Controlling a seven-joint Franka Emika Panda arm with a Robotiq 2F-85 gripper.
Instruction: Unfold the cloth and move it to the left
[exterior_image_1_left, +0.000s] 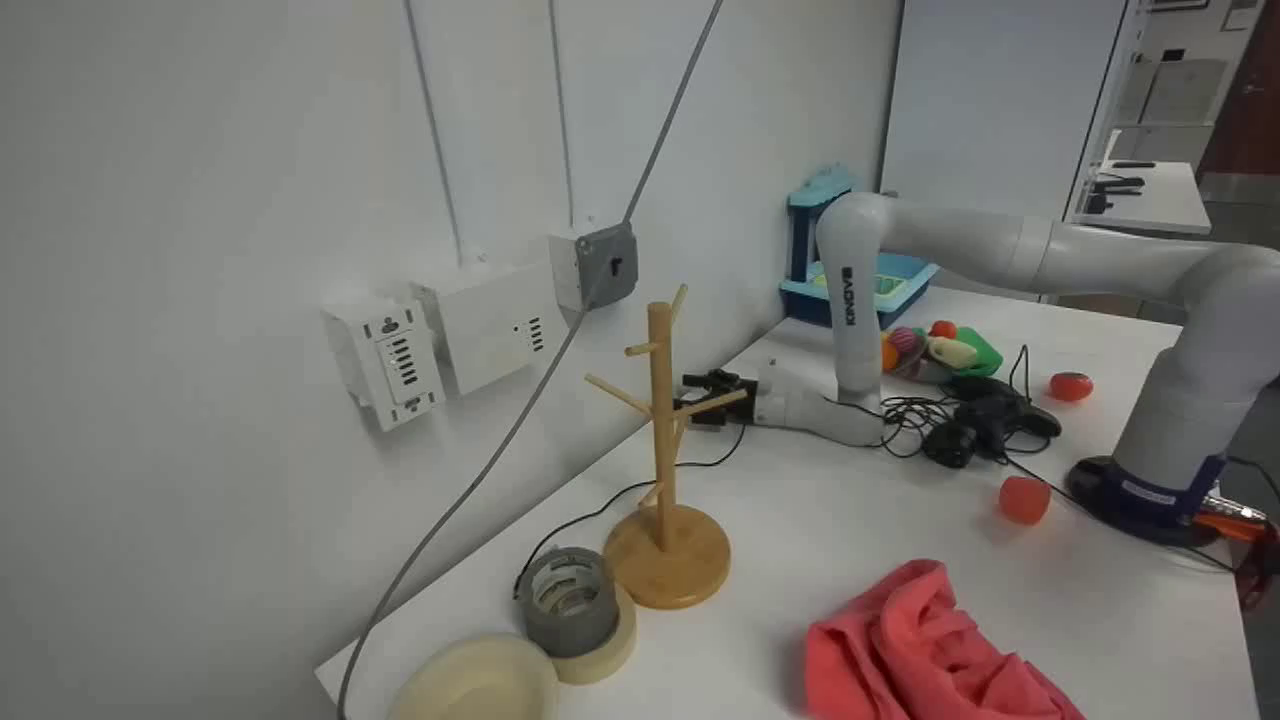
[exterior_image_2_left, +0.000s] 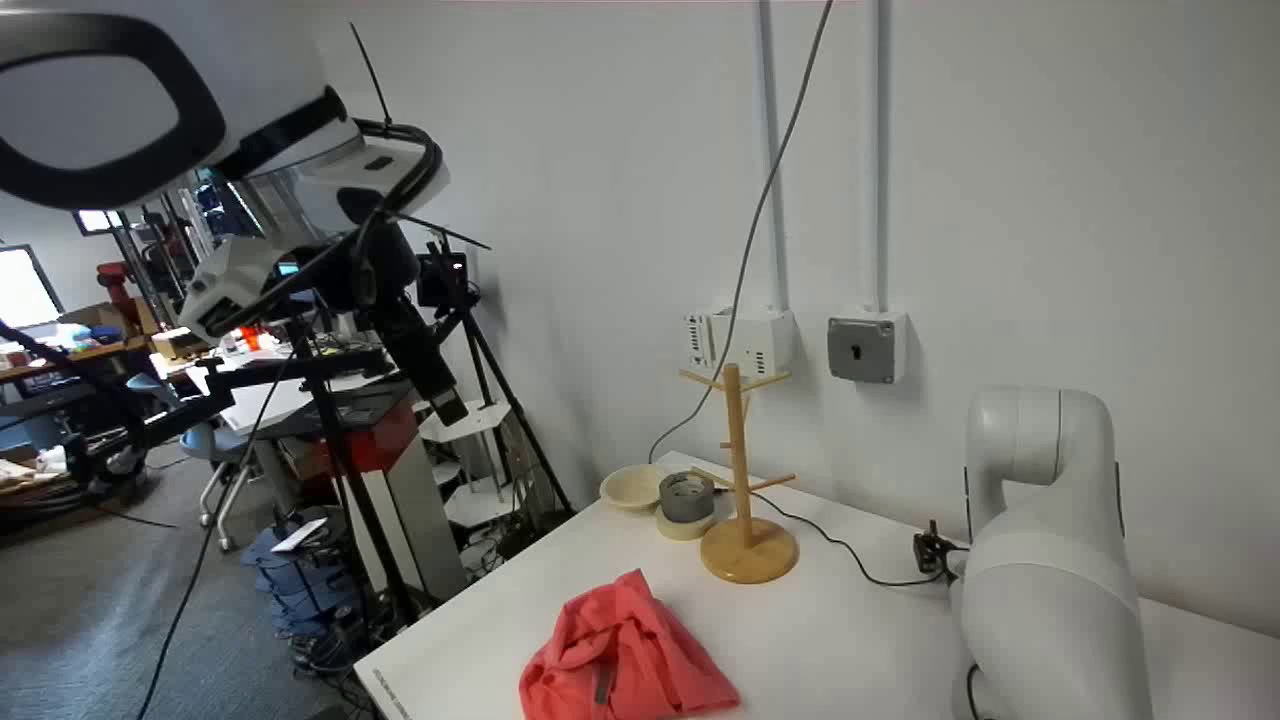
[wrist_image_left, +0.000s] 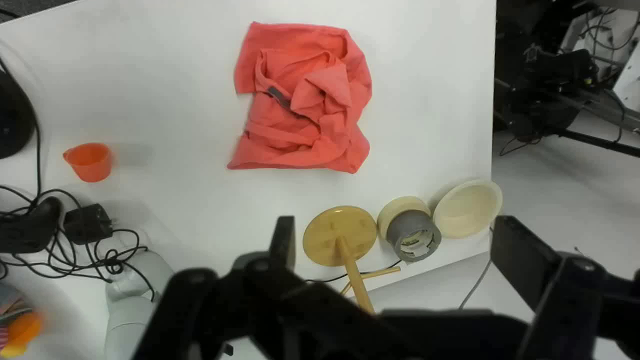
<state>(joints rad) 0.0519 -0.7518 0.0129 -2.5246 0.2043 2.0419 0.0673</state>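
- One cloth (wrist_image_left: 306, 97), probably light, limp and hard to damage; the loose top fold beside its dark grey strip (wrist_image_left: 279, 98) looks the best place to pinch
- Coral red, rumpled, layered over itself
- Lies on the desk (wrist_image_left: 190, 110), apart from the wooden stand (wrist_image_left: 340, 237)
- Jaws wide, holding nothing

we've got a white table (exterior_image_1_left: 850, 500). on it we see: wrinkled coral cloth (wrist_image_left: 307, 110), wooden mug tree (exterior_image_1_left: 663, 430) standing upright, beige tape roll (wrist_image_left: 391, 212) just beside the tree, cream bowl (wrist_image_left: 466, 209) near a table corner, red-orange cup (wrist_image_left: 90, 162), kinova arm base (exterior_image_1_left: 1140, 503), blue plastic tub (exterior_image_1_left: 808, 307).
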